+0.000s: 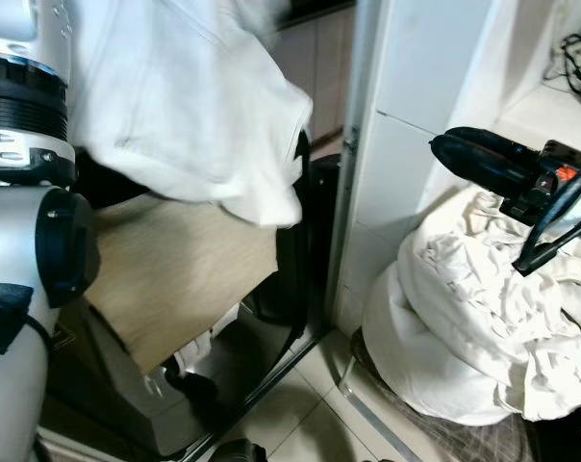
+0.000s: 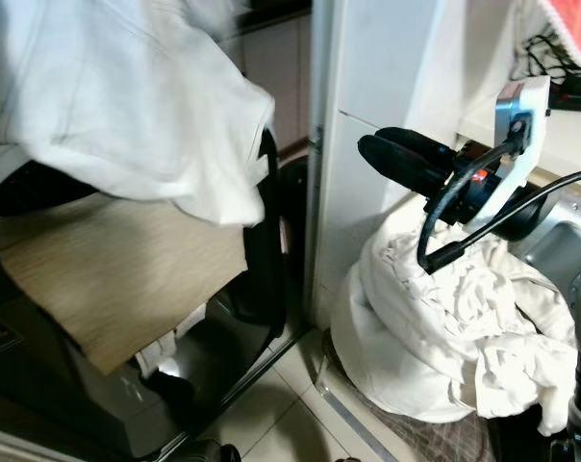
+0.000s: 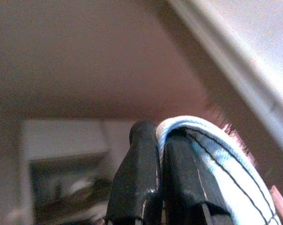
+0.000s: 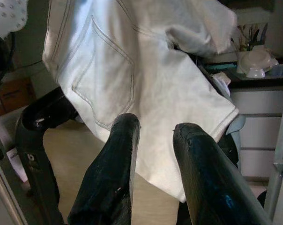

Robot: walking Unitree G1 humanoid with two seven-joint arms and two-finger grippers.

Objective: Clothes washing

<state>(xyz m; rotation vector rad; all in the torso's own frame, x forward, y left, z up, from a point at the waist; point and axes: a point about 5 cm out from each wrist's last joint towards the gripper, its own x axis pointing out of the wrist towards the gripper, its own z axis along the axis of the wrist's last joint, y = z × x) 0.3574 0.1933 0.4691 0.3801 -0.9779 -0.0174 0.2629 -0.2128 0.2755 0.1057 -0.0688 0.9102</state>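
A white garment with stitched pockets [image 1: 194,106] hangs high at the left, above a tan board. My left gripper [image 3: 161,133] is shut on a fold of that white cloth [image 3: 226,159]. My right gripper [image 1: 464,149] hovers at the right, just above a heap of white laundry [image 1: 483,318] piled on a brown checked cushion. Its two black fingers [image 4: 122,140] stand apart with nothing between them, and they point toward the hanging garment [image 4: 132,79].
A tan wooden board [image 1: 175,279] slopes below the garment, edged by a black frame [image 1: 295,269]. A white post [image 1: 353,144] and white wall panels [image 1: 406,115] separate it from the laundry. Pale floor tiles [image 1: 290,404] lie in front. Cables sit on a shelf [image 1: 579,48].
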